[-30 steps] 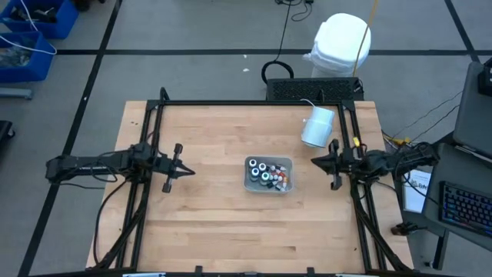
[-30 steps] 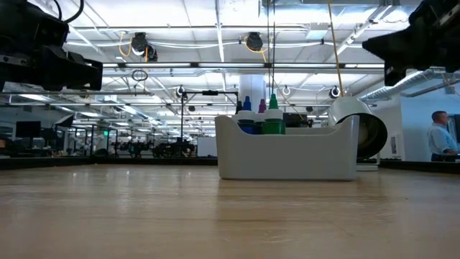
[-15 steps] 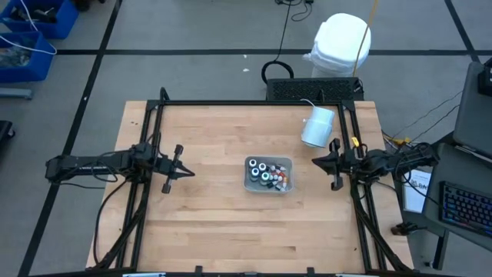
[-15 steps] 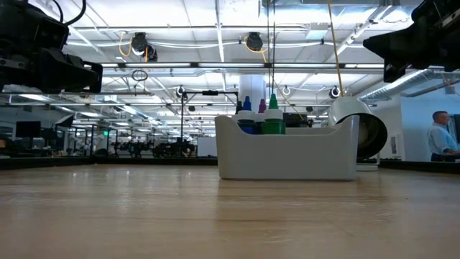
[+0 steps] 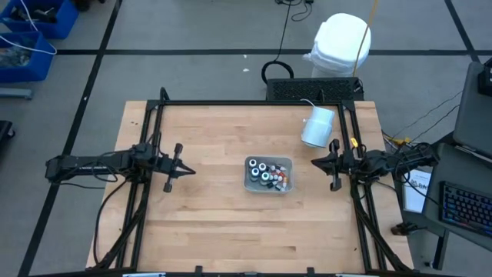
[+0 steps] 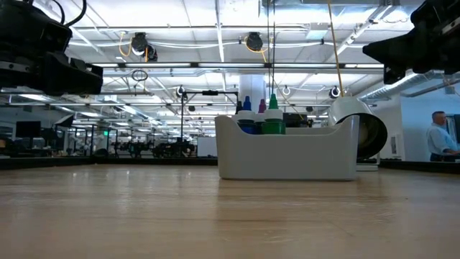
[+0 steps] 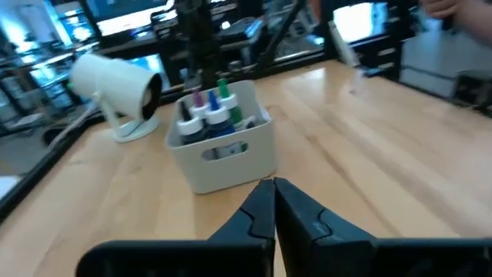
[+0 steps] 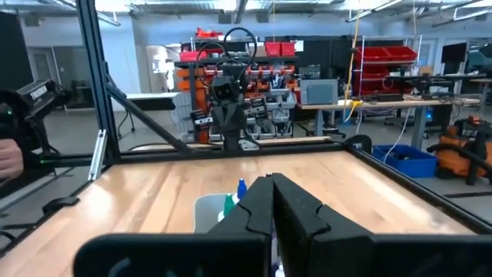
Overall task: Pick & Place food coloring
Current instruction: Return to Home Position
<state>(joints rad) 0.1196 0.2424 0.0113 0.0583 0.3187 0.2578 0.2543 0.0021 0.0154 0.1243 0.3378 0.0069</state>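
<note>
All the food coloring bottles (image 5: 267, 175) sit inside the small gray bin (image 5: 247, 185). It stands near the ctr of the worktop (image 5: 215, 227), a bit toward the right arm's side. From above they're a tight cluster of caps: white, dark, green, some red/orange at one edge. In the low view the bin (image 6: 287, 158) reads as a pale tub w/ a dipped rim, and blue, purple and green bottle tips (image 6: 272, 122) poke above it.

The left pincer (image 5: 189, 172) is over the left part of the worktop, well apart from the bin and aimed at it. Its fingers are pressed together and empty. In the left wrist view the two dark fingers (image 7: 257, 215) meet w/ only a hairline btwn them, and the bin (image 7: 231, 158) is straight ahead.

The right pincer (image 5: 314, 162) is near the bin's other side, not touching, also pressed together and empty. In the right wrist view its tip (image 8: 270, 185) sits closed, w/ the bin's rim (image 8: 207, 211) just beyond.

In the low view both arms hang high, clear of the wood.

A white lamp stands on its base toward the far right of the worktop, beyond the bin. In the low view it shows behind the bin's right end (image 6: 363, 133).

A person (image 6: 438, 137) stands in the room at the far right of the low view.
</note>
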